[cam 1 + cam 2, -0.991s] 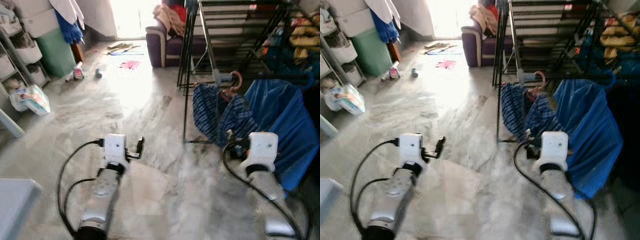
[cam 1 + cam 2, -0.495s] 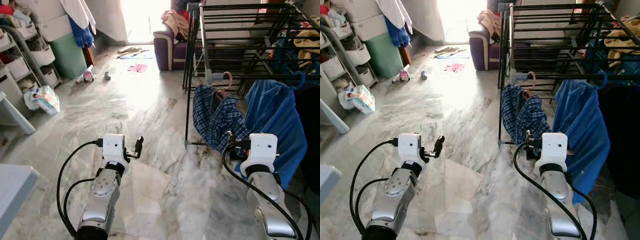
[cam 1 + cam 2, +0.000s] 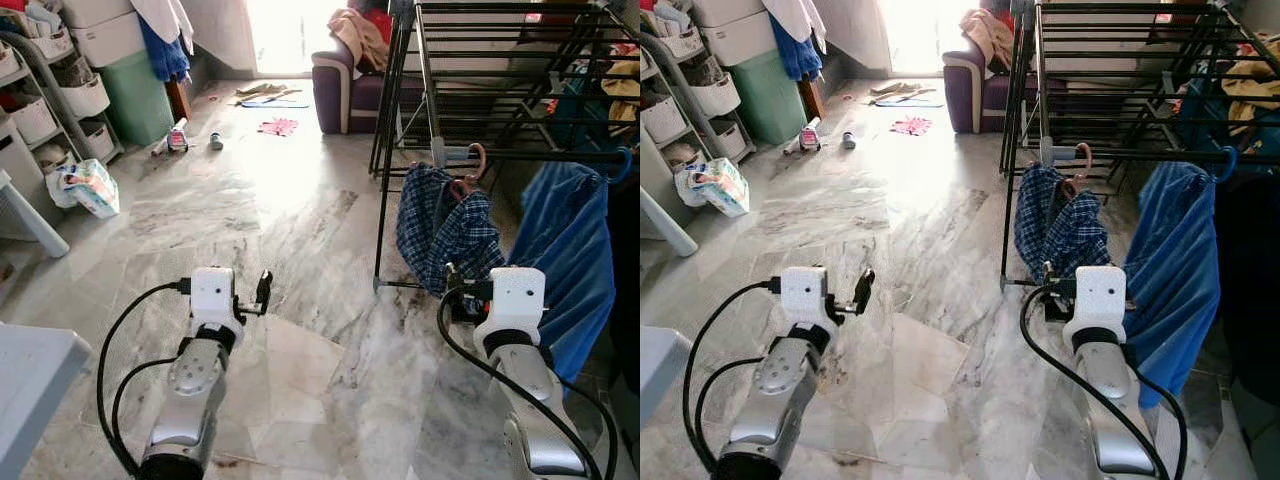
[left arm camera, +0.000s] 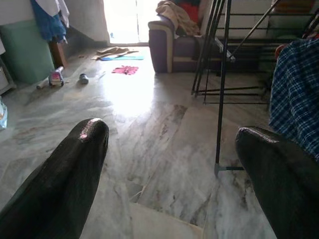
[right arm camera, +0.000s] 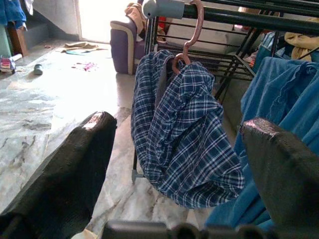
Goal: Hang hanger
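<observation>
A pink-brown hanger hook (image 5: 192,35) sits over the front rail of the black drying rack (image 3: 500,60). A blue plaid shirt (image 3: 445,235) droops from it in a bunch. My right gripper (image 3: 452,285) is low in front of the shirt, a short way back from it. It is open, with nothing between its fingers (image 5: 75,164). My left gripper (image 3: 262,292) is held over the marble floor well to the left of the rack, open and empty, fingers (image 4: 70,174) wide apart.
A blue garment (image 3: 565,250) hangs on the rack just right of the plaid shirt. A purple sofa (image 3: 350,85) stands behind the rack. Shelves with baskets (image 3: 40,110), a green bin (image 3: 135,95) and a plastic bag (image 3: 88,188) line the left wall. A pale surface (image 3: 30,390) sits at the near left.
The whole picture has shifted, so the camera moved. The plaid shirt stays hung on the rail. Both arms hold much the same pose.
</observation>
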### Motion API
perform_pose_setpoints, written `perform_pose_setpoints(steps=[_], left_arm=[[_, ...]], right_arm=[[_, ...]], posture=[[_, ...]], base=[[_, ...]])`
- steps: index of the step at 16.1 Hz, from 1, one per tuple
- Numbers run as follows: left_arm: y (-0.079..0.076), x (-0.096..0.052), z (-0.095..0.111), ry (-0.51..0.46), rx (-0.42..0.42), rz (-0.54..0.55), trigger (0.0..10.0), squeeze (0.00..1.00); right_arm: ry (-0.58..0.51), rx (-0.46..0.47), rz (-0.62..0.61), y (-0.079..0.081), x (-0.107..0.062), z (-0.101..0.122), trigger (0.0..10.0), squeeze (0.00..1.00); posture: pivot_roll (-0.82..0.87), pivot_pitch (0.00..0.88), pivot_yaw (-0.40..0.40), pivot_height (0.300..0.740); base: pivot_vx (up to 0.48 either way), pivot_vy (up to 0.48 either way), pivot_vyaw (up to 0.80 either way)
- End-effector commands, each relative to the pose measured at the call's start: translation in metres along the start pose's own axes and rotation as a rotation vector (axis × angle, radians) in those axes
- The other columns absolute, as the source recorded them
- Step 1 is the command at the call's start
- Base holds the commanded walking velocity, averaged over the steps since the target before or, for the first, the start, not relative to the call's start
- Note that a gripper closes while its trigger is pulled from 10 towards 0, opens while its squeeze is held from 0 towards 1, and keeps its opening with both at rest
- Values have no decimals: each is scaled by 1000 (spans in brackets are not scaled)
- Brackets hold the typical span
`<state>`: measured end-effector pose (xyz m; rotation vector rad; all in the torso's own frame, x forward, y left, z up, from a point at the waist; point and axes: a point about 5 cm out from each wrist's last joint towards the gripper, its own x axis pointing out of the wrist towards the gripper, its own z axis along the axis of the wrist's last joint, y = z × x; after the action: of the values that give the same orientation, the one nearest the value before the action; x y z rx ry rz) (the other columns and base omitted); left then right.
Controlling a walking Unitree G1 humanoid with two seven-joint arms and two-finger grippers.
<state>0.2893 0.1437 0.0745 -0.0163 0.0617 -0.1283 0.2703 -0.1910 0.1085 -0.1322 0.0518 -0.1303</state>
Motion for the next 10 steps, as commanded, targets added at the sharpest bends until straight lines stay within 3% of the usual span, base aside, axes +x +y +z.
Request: perform_pose_setpoints(steps=[1, 3, 5, 8, 10], left_arm=[[2, -1, 3, -18, 6, 0, 10000, 0], [-1, 0, 4, -25, 0, -13, 10000, 0], [-3, 1, 5, -35, -6, -31, 10000, 0], [-5, 1, 6, -40, -10, -47, 10000, 0], [-5, 1, 6, -42, -10, -50, 10000, 0]], right_arm=[[-10, 9, -3, 1, -1, 3, 10000, 0], [-10, 10, -4, 2, 1, 3, 10000, 0], [-4, 9, -7, 2, 1, 2, 10000, 0], [-3, 7, -11, 0, 1, 2, 10000, 0], [-4, 9, -11, 1, 1, 2, 10000, 0]], posture=[[-50, 0, 40, 740], [-50, 0, 40, 740], [-52, 0, 43, 740], [-53, 0, 46, 740], [-53, 0, 47, 740]], base=[[0, 0, 0], [0, 0, 0], [0, 0, -659], [333, 0, -708], [394, 0, 0]])
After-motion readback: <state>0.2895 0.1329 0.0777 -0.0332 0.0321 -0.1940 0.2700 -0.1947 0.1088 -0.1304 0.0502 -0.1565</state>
